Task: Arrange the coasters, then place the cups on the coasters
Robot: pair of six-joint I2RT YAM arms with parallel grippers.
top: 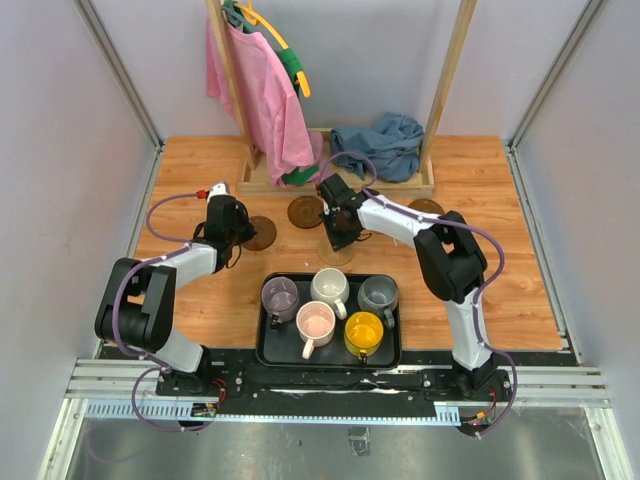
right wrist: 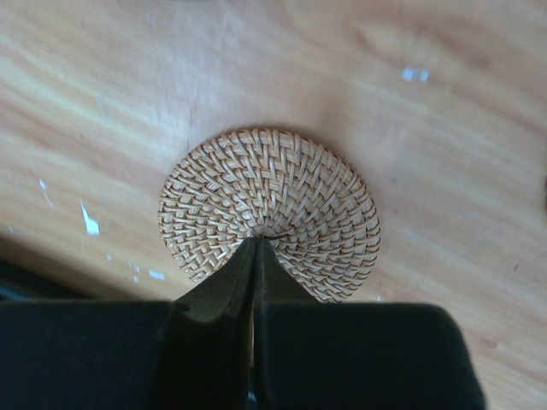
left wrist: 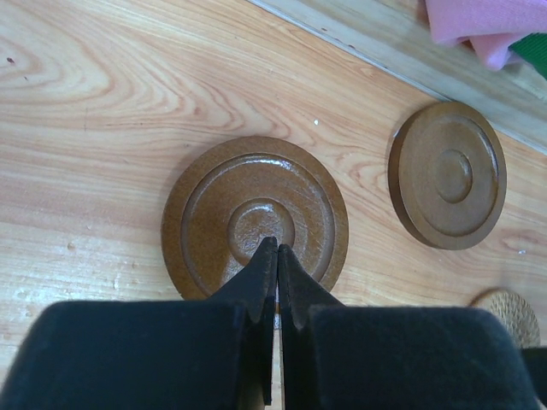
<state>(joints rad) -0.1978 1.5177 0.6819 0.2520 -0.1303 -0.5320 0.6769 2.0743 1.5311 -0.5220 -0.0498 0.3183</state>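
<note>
A wooden table seen from above, with two robot arms reaching away from its near edge. The left gripper has its jaws pressed together and holds nothing. Its tips point at the centre of a dark wooden coaster lying flat on the table; whether they touch it I cannot tell. A second dark coaster lies apart to its right, near the base of a wooden rack hung with a pink cloth. The right gripper is likewise closed and empty, its tips over the middle of a tan woven coaster, just behind a black tray. On the tray stand five mugs, none on a coaster: a purple-grey mug, a white mug and a grey-blue mug behind, a pink mug and a yellow mug in front
</note>
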